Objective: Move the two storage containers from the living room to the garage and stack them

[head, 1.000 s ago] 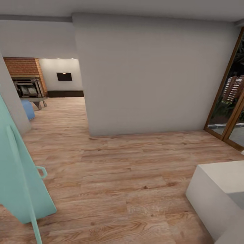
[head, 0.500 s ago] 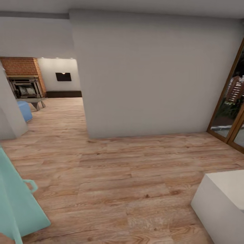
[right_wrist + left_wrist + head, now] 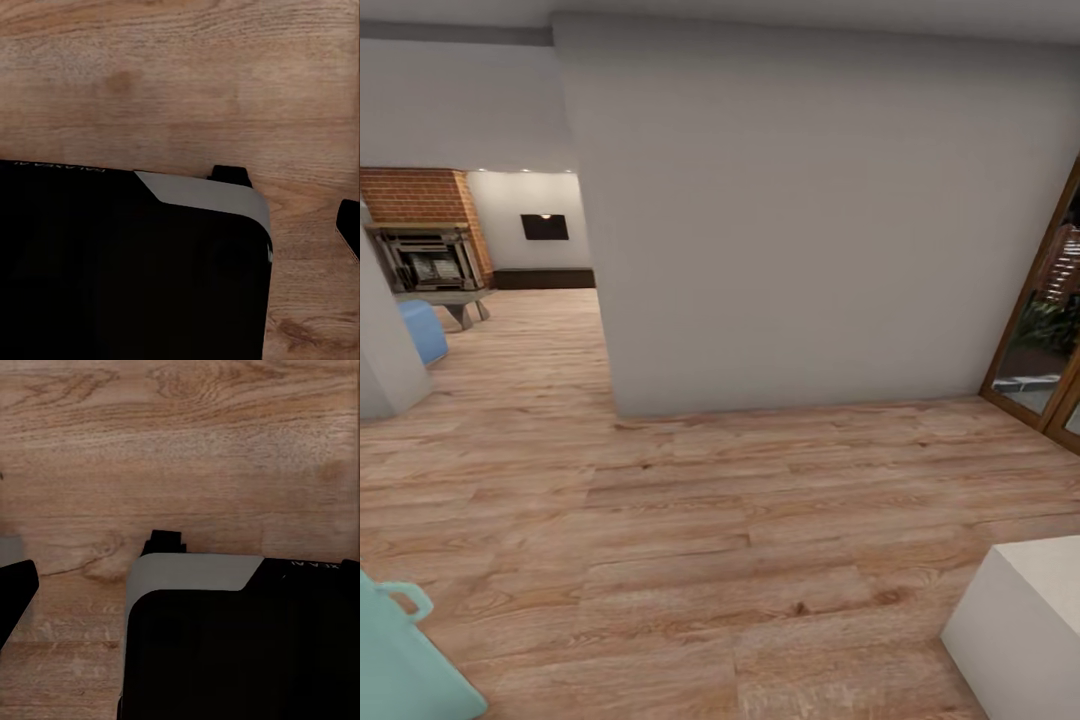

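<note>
A light wood plank floor (image 3: 690,520) fills the lower frame, a pale wall (image 3: 800,210) at centre. The living room's brick fireplace (image 3: 425,225) sits upper left. Both wrist views look at planks; either end effector's state cannot be told.

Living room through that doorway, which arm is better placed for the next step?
Left, marginally: the living room with its fireplace lies toward the robot's left. Both wrist views look down on wood floor alike, so driving there likely comes before any reach.
</note>
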You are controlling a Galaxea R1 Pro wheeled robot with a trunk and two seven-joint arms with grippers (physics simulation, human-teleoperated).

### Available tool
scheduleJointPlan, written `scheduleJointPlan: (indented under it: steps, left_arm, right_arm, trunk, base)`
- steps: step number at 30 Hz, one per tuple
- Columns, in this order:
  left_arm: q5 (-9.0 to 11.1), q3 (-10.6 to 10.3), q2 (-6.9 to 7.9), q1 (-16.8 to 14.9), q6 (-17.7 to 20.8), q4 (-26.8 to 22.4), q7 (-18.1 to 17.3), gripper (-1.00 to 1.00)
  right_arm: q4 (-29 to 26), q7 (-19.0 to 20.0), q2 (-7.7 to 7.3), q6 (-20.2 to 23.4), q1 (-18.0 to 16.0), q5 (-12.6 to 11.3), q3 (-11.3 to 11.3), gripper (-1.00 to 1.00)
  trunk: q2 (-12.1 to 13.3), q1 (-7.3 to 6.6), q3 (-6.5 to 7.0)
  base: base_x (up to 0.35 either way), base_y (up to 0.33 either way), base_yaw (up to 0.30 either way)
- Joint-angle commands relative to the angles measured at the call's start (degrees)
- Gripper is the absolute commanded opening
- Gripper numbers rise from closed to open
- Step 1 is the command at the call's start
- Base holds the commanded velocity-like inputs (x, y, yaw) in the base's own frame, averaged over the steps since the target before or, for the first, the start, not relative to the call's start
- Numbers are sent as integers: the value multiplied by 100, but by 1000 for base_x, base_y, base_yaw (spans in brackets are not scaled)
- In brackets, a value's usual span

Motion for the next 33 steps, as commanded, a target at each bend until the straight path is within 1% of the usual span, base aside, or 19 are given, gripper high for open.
scheduleJointPlan:
  steps: [1,5,8,25,33]
  left_arm:
    - [36,11,-1,-4,20,-2,14,100]
    - [36,11,-1,-4,20,-2,14,100]
    - [35,11,-1,-4,22,-2,14,100]
    - [34,11,-1,-4,20,-2,14,100]
    - [30,11,-1,-4,25,-2,14,100]
  right_arm:
    - [17,-8,7,-31,-7,-47,46,100]
    - [17,-8,4,-36,-8,-47,45,100]
    - [17,-8,1,-37,-7,-49,47,100]
    - [17,-8,2,-38,-7,-56,48,100]
    - [17,-8,1,-41,-7,-56,48,100]
  trunk:
    - [-4,4,-7]
    - [-4,4,-7]
    - [-4,4,-7]
    - [-4,4,-7]
    - [-4,4,-7]
  base:
    - [322,0,0]
    - [322,0,20]
    - [322,0,158]
    - [322,0,252]
    - [322,0,37]
